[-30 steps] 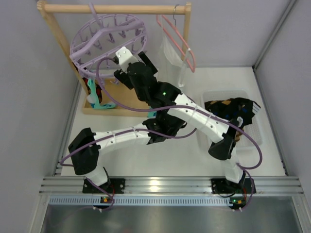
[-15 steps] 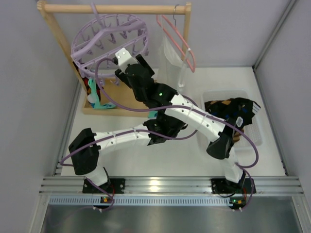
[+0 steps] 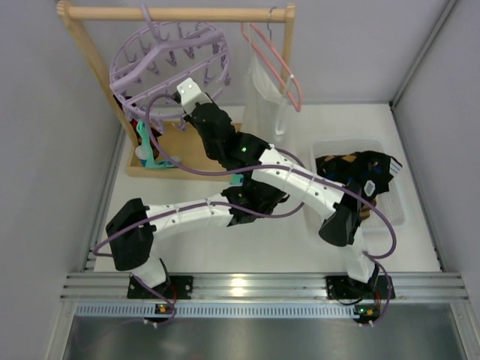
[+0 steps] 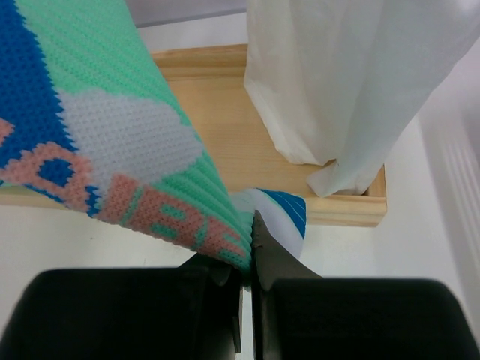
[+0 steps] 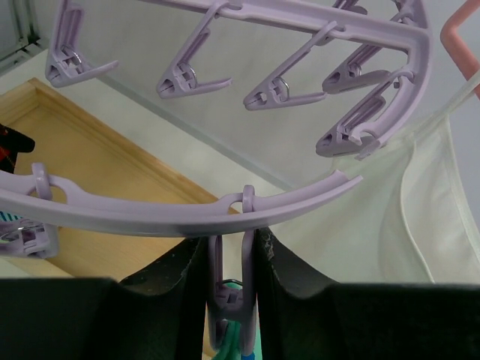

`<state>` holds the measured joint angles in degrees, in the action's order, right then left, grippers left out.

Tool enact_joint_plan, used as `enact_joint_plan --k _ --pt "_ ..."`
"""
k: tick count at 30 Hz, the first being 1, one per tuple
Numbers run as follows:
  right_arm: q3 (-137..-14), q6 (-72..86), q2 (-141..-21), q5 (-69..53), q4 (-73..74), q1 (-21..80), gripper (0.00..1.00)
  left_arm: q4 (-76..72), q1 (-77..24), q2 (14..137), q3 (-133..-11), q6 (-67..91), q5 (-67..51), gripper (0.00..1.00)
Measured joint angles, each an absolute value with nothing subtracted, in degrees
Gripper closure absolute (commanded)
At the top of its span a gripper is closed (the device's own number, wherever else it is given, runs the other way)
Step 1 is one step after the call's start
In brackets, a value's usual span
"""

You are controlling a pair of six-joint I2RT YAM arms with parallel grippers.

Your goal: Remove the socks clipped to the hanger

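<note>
- Top external: the hanger (image 3: 124, 75), a lavender ring with spokes, hangs tilted by its hook from the wooden rail (image 3: 187, 13) at the far left of the surface (image 3: 262, 247). A few socks (image 3: 144, 146), teal and red-black, dangle under its left side, over the rack's base. My right gripper (image 3: 187, 101) is up at the ring's near edge. The left gripper (image 3: 241, 187) sits lower, mostly hidden beneath the right arm, with a scrap of teal beside it.
- Left wrist: the fingers (image 4: 277, 262) are clamped together on the edge of a teal sock (image 4: 112, 90) knitted with blue, white and pink patches, which runs up and out of frame to the left. It is soft, light and stretchy, so I judge it would stretch under a pull before anything gives. This hold near the edge looks secure enough. The white garment (image 4: 345, 82) hangs behind.
- Right wrist: the fingers (image 5: 172, 300) press against both sides of one clip (image 5: 229, 292) dangling from the ring's rim, and a sliver of teal knit peeks out below it. The clip is stiff sprung plastic and the hanger swings freely, so I'd squeeze squarely rather than tug. I cannot tell whether that teal belongs to the sock my left holds.
</note>
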<state>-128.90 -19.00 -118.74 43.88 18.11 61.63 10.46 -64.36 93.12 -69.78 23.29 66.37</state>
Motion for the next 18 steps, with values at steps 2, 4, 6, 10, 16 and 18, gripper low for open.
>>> enact_joint_plan --k 2,4,6,10,16,18 --pt "-128.44 -18.92 -118.67 43.86 17.43 61.78 0.83 10.35 -64.38 92.97 -68.58 24.18 65.23 1.0" --pt "-127.87 -18.87 -118.54 43.7 16.36 61.87 0.83 10.31 -64.51 92.33 -66.46 25.36 63.42 1.0" --pt "-127.24 -18.83 -118.21 43.64 15.59 61.87 0.83 10.57 -64.79 91.29 -64.1 26.39 61.8 1.0" --pt "-126.02 -18.46 -117.58 43.48 14.85 61.87 0.67 10.76 -65.69 87.68 -58.67 28.8 59.05 1.0" --pt "-122.56 -15.88 -114.67 42.28 14.83 61.93 0.38 11.0 -67.05 77.95 -52.9 30.11 52.86 1.0" --pt "-118.76 -15.14 -111.66 42.15 14.72 62.13 0.34 11.18 -67.18 73.43 -51.79 29.95 49.54 1.0"
